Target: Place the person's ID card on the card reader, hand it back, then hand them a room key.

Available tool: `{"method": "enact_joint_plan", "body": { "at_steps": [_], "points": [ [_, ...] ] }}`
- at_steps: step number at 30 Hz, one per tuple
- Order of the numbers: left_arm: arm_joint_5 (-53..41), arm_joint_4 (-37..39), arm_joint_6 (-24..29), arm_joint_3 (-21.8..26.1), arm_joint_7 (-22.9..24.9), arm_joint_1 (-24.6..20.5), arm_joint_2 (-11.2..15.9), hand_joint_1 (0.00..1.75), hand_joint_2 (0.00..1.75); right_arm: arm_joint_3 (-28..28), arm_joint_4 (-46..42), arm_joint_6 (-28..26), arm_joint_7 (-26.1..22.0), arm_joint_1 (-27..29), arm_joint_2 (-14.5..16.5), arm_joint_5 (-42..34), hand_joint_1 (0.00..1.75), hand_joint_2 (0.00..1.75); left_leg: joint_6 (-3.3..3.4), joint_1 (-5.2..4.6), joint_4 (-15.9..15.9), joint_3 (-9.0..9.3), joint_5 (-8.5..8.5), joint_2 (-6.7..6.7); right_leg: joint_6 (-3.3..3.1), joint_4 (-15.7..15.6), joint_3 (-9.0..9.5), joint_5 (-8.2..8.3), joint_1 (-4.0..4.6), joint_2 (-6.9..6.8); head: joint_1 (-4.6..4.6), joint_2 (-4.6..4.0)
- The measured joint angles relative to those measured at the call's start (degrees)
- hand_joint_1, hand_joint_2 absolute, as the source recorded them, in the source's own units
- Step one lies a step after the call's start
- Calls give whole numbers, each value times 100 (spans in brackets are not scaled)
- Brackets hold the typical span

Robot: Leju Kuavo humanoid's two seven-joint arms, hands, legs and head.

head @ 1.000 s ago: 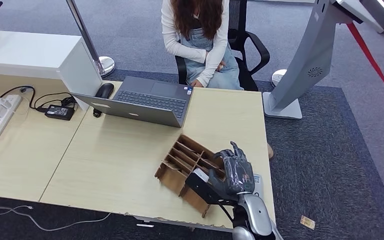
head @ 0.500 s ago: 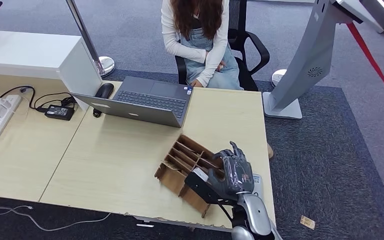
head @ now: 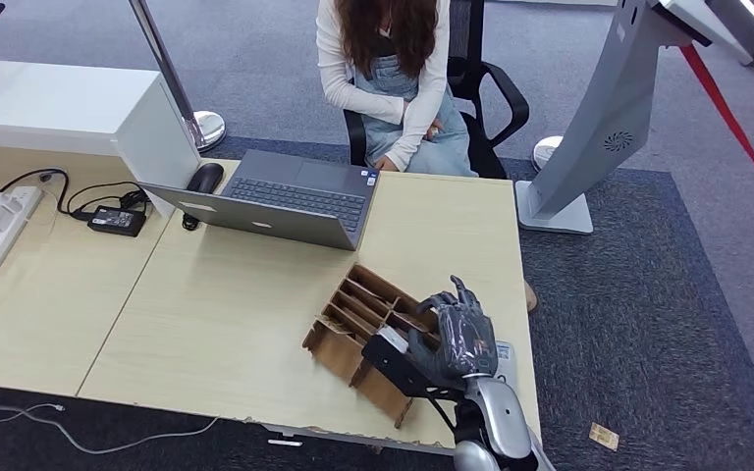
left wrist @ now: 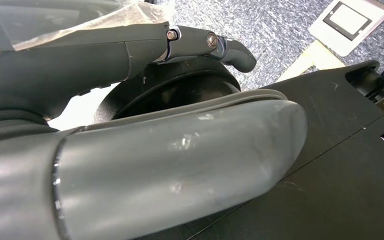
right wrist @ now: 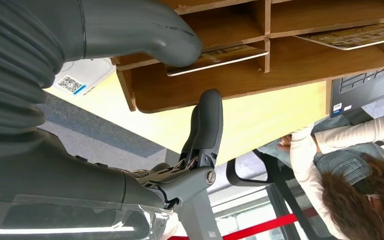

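Note:
A brown cardboard organiser (head: 358, 314) with several slots stands near the desk's front right. My right hand (head: 457, 339) hovers over its right end, fingers spread. In the right wrist view my thumb (right wrist: 145, 30) reaches into a slot of the organiser (right wrist: 280, 75) and touches a room key card (right wrist: 225, 54) that leans on edge there. A finger (right wrist: 207, 120) stretches along the outside of the slot wall. A second card (right wrist: 355, 37) leans in a further slot. A white card reader (head: 504, 355) with a QR label (right wrist: 72, 82) sits beside the hand. My left hand (left wrist: 155, 150) hangs, holding nothing.
A person (head: 393, 88) sits in a black chair at the desk's far side, hands in lap. An open grey laptop (head: 285, 196) faces them. A power strip (head: 0, 221) and cables lie at far left. A grey kiosk stand (head: 599, 118) rises on the right.
My right hand has barely moved over the organiser. Nothing else has moved.

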Motion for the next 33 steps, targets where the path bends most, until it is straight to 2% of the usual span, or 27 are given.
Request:
{"method": "enact_joint_plan", "body": {
  "at_steps": [11, 26, 33],
  "points": [
    [0, 0, 34, 66, 1, 11, 2, 0, 0, 0, 2, 2, 9, -6, 5, -20, 102, 175, 0, 0, 0, 1, 0, 0, 0, 0, 1, 0, 0, 0, 0, 0],
    [0, 0, 17, 86, -1, 15, 2, 0, 0, -4, 26, -4, 21, -26, 8, -27, 127, 175, 0, 0, 0, 1, 0, 0, 0, 0, 1, 0, 0, 0, 0, 0],
    [0, 0, 3, 87, -16, 15, -1, 0, 0, -18, 32, -13, 25, -31, 8, -27, 134, 175, 0, 0, 0, 2, 0, 0, 0, 0, 1, 0, 0, 0, 0, 0]
  ]
}}
